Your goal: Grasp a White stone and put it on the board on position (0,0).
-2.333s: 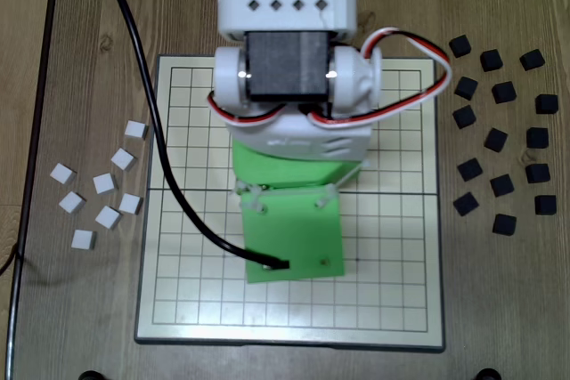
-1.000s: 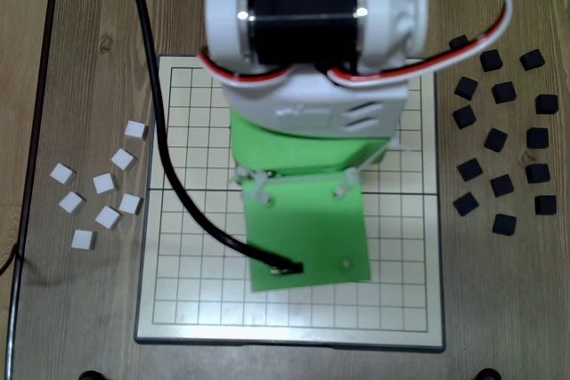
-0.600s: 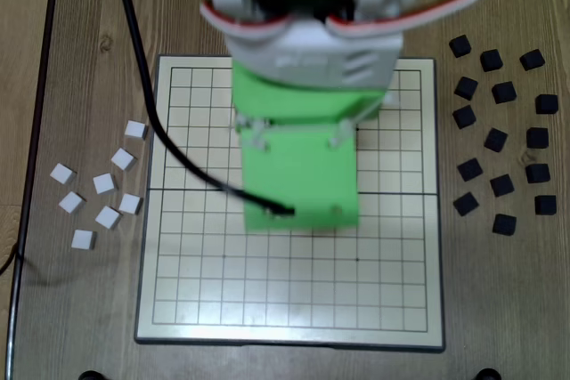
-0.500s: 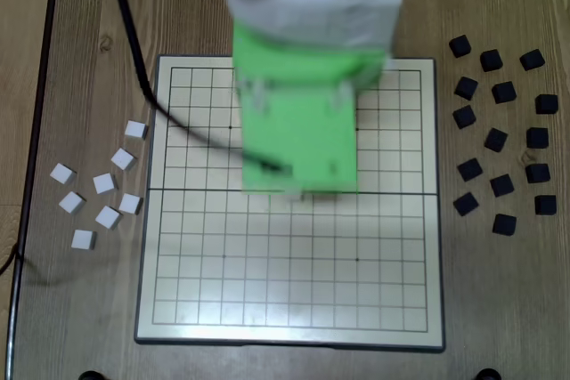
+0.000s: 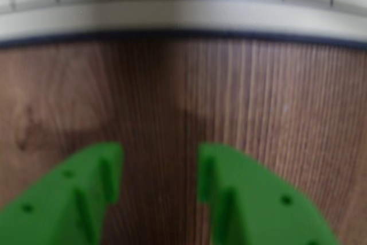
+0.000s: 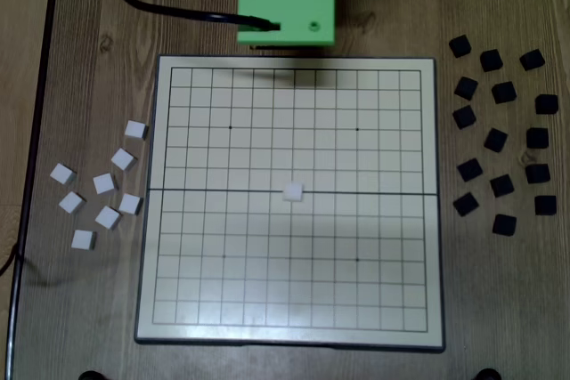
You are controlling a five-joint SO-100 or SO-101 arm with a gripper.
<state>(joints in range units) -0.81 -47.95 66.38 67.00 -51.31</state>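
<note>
Several white square stones (image 6: 105, 183) lie loose on the wooden table left of the board in the fixed view. One white stone (image 6: 292, 191) sits at the middle of the grid board (image 6: 290, 309). The green arm (image 6: 285, 2) is folded back beyond the board's top edge. In the wrist view my gripper (image 5: 160, 167) is open and empty, its two green fingers (image 5: 92, 187) over bare wood, with the board's edge (image 5: 183, 18) ahead. No stone shows in the wrist view.
Several black stones (image 6: 503, 140) lie scattered right of the board in the fixed view. A black cable (image 6: 169, 8) runs across the table at the top left to the arm. The table's left edge (image 6: 36, 131) has a dark rim.
</note>
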